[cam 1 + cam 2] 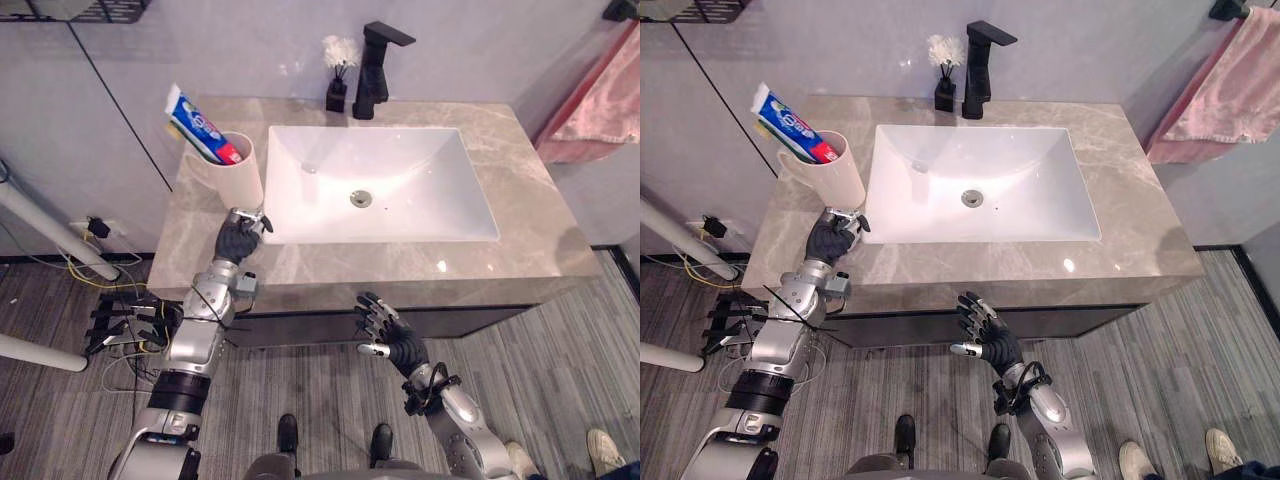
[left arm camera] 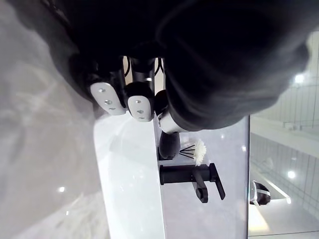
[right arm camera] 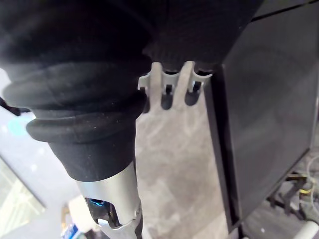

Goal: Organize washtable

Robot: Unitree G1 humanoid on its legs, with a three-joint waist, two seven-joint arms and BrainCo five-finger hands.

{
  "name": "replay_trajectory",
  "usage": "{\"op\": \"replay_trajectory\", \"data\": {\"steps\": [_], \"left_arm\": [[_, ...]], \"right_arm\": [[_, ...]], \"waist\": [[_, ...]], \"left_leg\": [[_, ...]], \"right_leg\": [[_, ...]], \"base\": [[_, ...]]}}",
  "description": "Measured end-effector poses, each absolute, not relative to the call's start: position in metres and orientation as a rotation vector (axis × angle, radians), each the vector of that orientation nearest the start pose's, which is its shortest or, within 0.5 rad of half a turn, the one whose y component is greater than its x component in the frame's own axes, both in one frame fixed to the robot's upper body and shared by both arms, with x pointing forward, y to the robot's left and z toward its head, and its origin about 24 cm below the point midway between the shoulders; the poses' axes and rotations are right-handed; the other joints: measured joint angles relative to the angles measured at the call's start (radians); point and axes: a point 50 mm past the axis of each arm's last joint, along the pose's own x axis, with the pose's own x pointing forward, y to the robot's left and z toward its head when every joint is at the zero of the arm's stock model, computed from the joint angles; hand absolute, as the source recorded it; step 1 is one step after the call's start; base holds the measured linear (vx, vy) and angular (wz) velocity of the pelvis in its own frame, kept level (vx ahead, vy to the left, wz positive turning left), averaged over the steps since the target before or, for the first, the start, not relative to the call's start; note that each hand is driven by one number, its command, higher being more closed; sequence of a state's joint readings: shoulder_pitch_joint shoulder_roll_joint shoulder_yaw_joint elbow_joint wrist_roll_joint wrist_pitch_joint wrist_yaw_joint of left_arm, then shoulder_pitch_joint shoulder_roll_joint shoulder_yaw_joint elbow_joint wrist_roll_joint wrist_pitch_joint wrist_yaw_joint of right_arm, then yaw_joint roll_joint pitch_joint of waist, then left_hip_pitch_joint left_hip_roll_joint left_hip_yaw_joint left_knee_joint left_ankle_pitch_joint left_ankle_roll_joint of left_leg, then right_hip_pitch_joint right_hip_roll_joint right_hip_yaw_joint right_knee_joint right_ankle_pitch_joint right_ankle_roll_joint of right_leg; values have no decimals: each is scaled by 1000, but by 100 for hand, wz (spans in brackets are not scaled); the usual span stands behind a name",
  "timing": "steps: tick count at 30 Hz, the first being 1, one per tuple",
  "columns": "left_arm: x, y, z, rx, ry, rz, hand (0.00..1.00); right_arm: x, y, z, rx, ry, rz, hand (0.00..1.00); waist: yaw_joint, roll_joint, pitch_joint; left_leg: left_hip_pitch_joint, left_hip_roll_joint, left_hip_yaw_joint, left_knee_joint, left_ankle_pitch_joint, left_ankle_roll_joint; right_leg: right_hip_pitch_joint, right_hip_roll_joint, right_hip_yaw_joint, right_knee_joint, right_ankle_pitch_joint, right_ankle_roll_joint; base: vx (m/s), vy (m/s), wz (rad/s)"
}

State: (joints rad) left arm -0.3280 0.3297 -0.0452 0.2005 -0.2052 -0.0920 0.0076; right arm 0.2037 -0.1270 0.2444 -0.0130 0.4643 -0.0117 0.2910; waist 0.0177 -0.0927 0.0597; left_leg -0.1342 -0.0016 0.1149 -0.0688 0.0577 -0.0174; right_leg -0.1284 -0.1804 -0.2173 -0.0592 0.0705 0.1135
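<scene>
A beige cup [image 1: 232, 172] stands on the marble washtable [image 1: 520, 160] left of the white sink basin [image 1: 420, 215]. A blue, white and red toothpaste tube [image 1: 205, 128] leans out of it. My left hand [image 1: 240, 235] rests on the counter just in front of the cup, its fingers [image 2: 107, 97] curled with nothing seen in them. My right hand [image 1: 390, 335] hangs below the counter's front edge, fingers [image 3: 167, 87] straight and spread, holding nothing.
A black faucet [image 1: 375, 65] and a small black bottle with white reeds [image 1: 338, 85] stand behind the basin. A pink towel [image 1: 600, 100] hangs at the right wall. A person's shoe [image 1: 605, 450] shows on the floor at the lower right.
</scene>
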Motion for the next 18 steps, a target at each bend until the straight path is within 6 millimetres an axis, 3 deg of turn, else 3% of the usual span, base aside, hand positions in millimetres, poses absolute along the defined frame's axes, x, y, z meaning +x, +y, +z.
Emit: {"op": "replay_trajectory", "data": {"steps": [6, 18], "left_arm": [[323, 194, 111, 112, -217, -27, 100], [333, 223, 130, 181, -241, 42, 100]], "right_arm": [[200, -118, 2, 386, 175, 404, 0], [200, -122, 2, 385, 174, 387, 0]], "waist": [[-5, -1, 0], [-2, -17, 13]], "left_leg": [[-7, 1, 5, 0, 0, 0], [-28, 2, 21, 1, 0, 0]], "right_leg": [[-4, 3, 4, -12, 8, -1], [-35, 4, 26, -9, 12, -1]], "base": [[7, 1, -3], [-5, 2, -3]]}}
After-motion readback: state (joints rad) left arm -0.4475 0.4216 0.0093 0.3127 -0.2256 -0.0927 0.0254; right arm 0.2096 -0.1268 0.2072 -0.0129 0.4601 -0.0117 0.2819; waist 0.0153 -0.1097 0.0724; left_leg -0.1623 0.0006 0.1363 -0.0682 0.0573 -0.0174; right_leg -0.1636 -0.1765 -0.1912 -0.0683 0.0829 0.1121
